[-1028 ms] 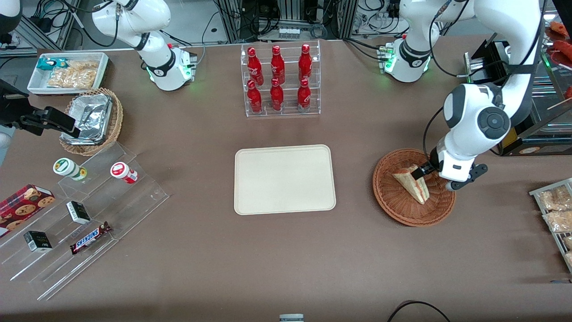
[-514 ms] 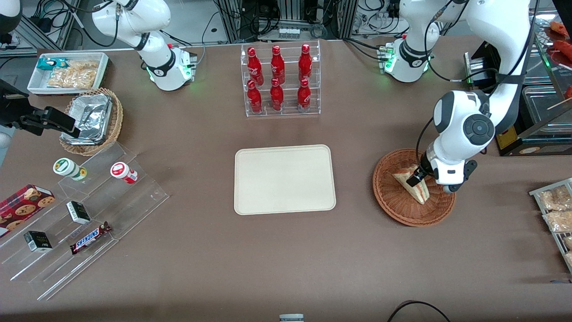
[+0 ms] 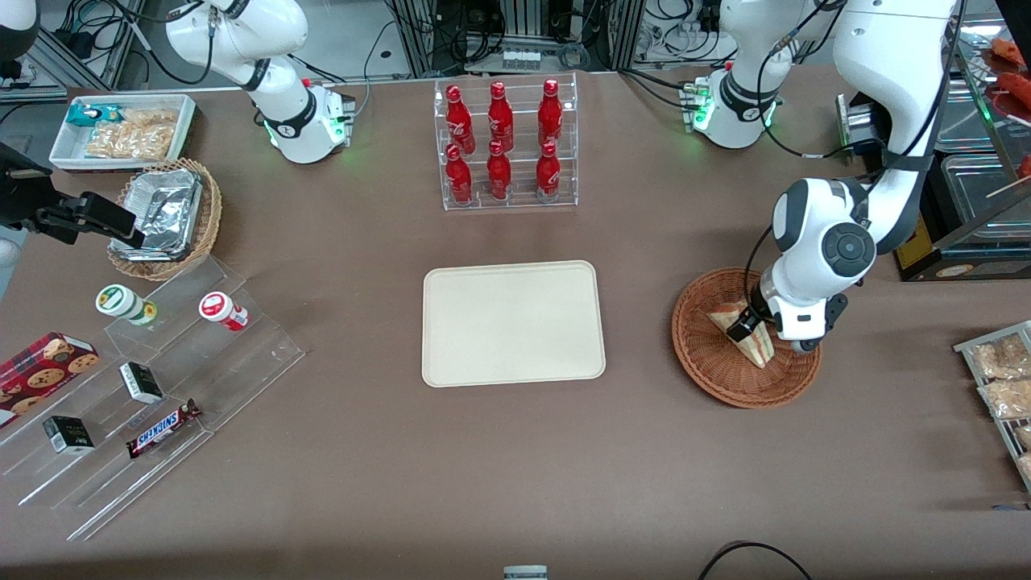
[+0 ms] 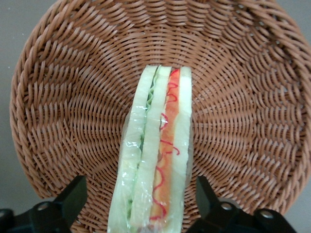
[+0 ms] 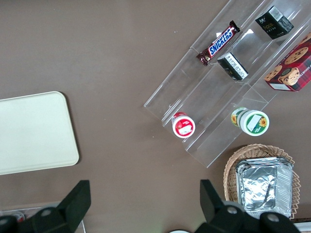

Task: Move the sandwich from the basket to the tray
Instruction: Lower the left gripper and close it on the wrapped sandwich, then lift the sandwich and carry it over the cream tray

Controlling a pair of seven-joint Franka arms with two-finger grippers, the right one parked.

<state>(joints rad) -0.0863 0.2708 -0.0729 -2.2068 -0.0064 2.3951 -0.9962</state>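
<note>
The sandwich point(image 3: 755, 346), a wrapped wedge of white bread with red and green filling, stands on edge in the round reddish-brown wicker basket point(image 3: 709, 362) toward the working arm's end of the table. It also shows in the left wrist view point(image 4: 155, 160), in the basket point(image 4: 73, 97). My left gripper point(image 3: 745, 326) is above the basket, open, with one black finger point(image 4: 73, 199) on each side of the sandwich and a gap to each. The cream tray point(image 3: 513, 322) lies empty at the table's middle and also shows in the right wrist view point(image 5: 34, 131).
A clear rack of red bottles point(image 3: 503, 145) stands farther from the camera than the tray. A black case point(image 3: 926, 242) stands some way from the basket. Snack packets on a rack point(image 3: 1003, 379) lie at the working arm's table end. Stepped acrylic shelves point(image 3: 161, 387) and a foil-filled basket point(image 3: 165, 217) lie toward the parked arm's end.
My left gripper has moved down toward the basket and nearer the sandwich, and is still above it. The sandwich has not moved.
</note>
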